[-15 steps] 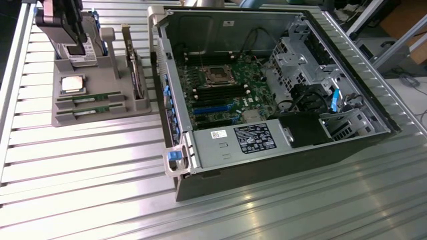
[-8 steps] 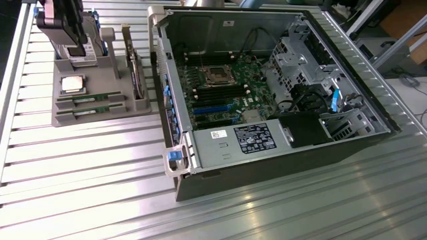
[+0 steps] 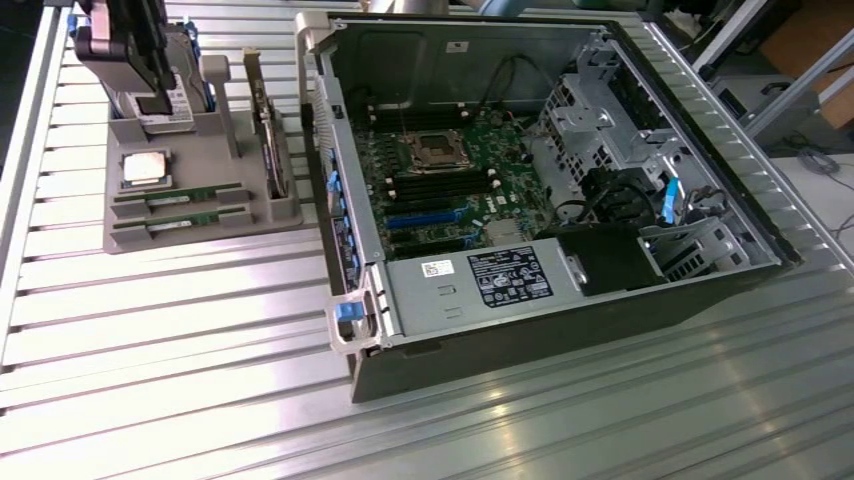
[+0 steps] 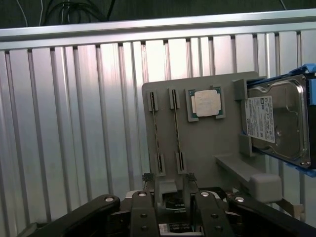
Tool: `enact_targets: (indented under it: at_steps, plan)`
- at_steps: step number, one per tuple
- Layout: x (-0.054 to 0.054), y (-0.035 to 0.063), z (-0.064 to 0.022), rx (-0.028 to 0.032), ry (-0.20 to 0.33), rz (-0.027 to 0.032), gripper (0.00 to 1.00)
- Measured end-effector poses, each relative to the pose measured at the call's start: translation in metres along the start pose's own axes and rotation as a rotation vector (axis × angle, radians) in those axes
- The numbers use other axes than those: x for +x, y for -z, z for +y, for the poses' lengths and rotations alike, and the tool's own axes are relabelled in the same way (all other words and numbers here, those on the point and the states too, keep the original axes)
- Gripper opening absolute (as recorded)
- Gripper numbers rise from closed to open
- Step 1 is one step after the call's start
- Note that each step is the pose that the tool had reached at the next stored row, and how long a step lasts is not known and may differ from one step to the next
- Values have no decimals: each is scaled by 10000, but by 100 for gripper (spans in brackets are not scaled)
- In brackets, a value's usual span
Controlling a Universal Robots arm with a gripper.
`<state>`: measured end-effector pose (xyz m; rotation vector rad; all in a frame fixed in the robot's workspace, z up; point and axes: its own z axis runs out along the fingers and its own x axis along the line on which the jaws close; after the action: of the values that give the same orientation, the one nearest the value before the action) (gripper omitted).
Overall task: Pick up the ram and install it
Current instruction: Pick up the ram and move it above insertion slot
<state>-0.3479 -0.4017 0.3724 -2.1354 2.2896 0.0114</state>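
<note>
Wrist view has the pincer (image 4: 169, 183) apart near the ram (image 4: 176, 131) in its tray (image 4: 207, 143): approach step, I judge, needing jaws squared across one stick.

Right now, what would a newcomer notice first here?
The open computer case dominates the exterior view's right, its motherboard exposed. At that view's left sits a grey holder with two ram sticks standing on edge in slots beside a silver processor chip. The gripper hangs open above the holder, holding nothing.
</note>
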Motion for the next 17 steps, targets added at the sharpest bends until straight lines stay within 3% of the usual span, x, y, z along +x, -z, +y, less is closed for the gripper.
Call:
enact_targets:
  at_steps: [17]
  plan:
    - [1,-49,0,0,0,0,36]
